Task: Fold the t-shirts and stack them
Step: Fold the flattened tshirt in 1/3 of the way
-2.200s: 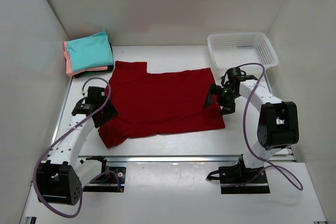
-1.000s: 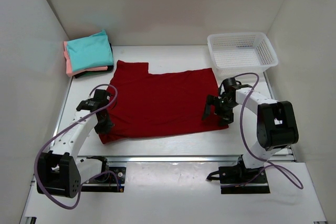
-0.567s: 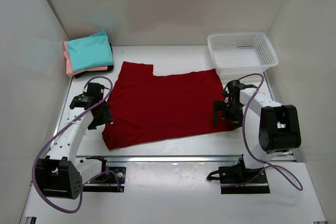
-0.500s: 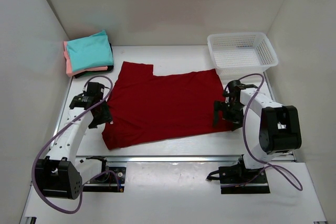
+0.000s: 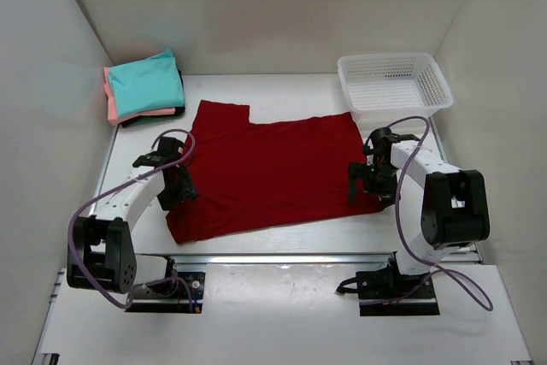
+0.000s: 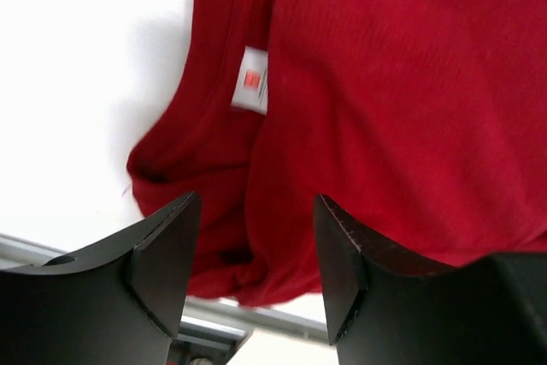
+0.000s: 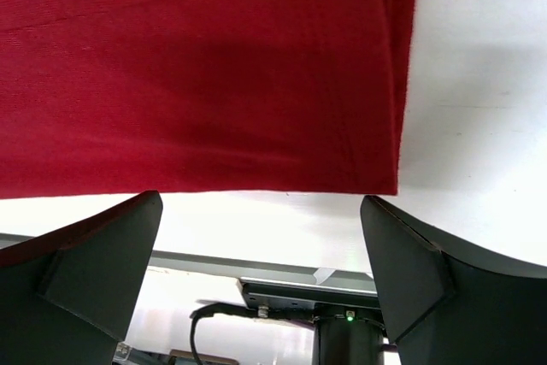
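A large dark red t-shirt (image 5: 269, 168) lies spread on the white table. Its left edge is folded over and bunched; a white label (image 6: 252, 91) shows there in the left wrist view. My left gripper (image 5: 179, 190) is open and empty just above that left edge of the red shirt (image 6: 385, 126). My right gripper (image 5: 369, 184) is wide open and empty above the shirt's right hem (image 7: 214, 83). A stack of folded shirts, teal (image 5: 147, 83) on top, salmon-pink (image 5: 111, 104) and a dark one under it, sits at the back left.
A white plastic mesh basket (image 5: 393, 83) stands at the back right, behind my right arm. White walls enclose the table on the left, back and right. A metal rail (image 5: 282, 257) runs along the table's near edge.
The red shirt now lies flatter and shifted right. My left gripper has moved down over the bunched left edge. My right gripper has moved right and down.
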